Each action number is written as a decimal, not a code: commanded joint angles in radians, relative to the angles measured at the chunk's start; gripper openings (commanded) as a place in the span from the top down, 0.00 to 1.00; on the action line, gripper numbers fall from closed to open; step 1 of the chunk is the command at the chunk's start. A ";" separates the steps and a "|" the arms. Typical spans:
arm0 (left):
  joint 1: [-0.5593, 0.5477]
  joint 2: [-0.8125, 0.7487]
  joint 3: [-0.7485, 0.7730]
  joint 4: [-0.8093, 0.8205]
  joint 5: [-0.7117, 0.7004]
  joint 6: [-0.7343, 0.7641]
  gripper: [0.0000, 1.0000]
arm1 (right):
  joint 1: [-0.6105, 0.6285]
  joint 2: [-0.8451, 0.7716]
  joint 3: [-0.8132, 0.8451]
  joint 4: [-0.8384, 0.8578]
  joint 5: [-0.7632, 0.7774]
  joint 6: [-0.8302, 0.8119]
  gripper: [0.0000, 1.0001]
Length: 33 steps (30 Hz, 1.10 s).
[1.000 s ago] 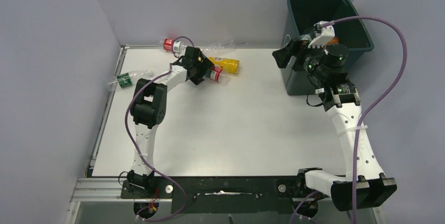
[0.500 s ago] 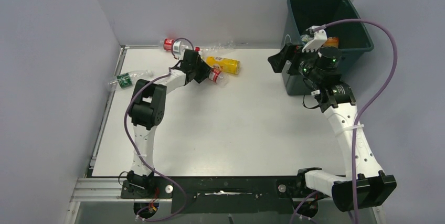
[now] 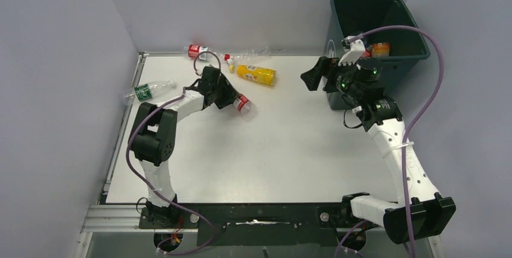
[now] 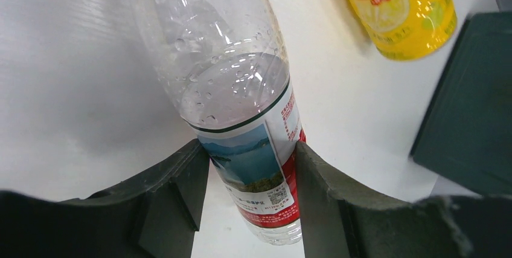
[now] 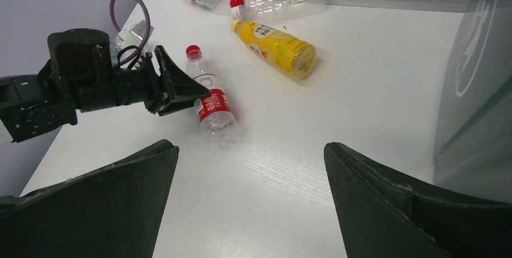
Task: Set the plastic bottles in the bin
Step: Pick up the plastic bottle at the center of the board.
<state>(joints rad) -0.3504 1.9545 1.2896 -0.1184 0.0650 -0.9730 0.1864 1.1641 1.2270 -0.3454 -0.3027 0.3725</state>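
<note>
Since the bottles must go in the bin [image 3: 336,40] at 1 o'clock | left tool [image 3: 228,96] pinches the red-label bottle [image 4: 238,83] around its middle for a firm hold, low over the counter [image 3: 272,161] at 11 o'clock | right tool [image 5: 250,147] spread wide, holding nothing, beside the bin

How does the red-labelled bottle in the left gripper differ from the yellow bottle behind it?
The red-labelled bottle is clear with a red cap; the yellow bottle is opaque yellow. The red-labelled bottle is clamped in the left gripper; the yellow bottle lies free. The yellow bottle looks fatter than the red-labelled bottle. Both lie on their sides.
</note>
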 commanded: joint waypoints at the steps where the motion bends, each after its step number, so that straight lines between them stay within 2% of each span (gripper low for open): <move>1: -0.003 -0.129 0.018 -0.030 0.076 0.149 0.61 | 0.020 0.014 -0.008 0.061 -0.040 0.003 0.04; 5: -0.018 -0.205 0.013 -0.044 0.134 0.229 0.60 | 0.023 0.046 -0.005 0.082 -0.105 0.033 0.03; 8: -0.029 -0.243 0.002 -0.007 0.245 0.277 0.59 | 0.025 0.079 0.006 0.097 -0.166 0.063 0.02; 18: -0.107 -0.296 -0.004 0.095 0.451 0.394 0.58 | 0.026 0.137 0.012 0.182 -0.312 0.168 0.00; 24: -0.178 -0.287 0.014 0.112 0.551 0.448 0.57 | 0.027 0.163 0.013 0.199 -0.336 0.195 0.00; 33: -0.242 -0.311 0.016 0.159 0.615 0.492 0.55 | 0.029 0.220 0.036 0.156 -0.326 0.197 0.00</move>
<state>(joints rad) -0.5850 1.7035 1.2785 -0.0540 0.6125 -0.5262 0.2047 1.3640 1.2194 -0.2142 -0.6125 0.5598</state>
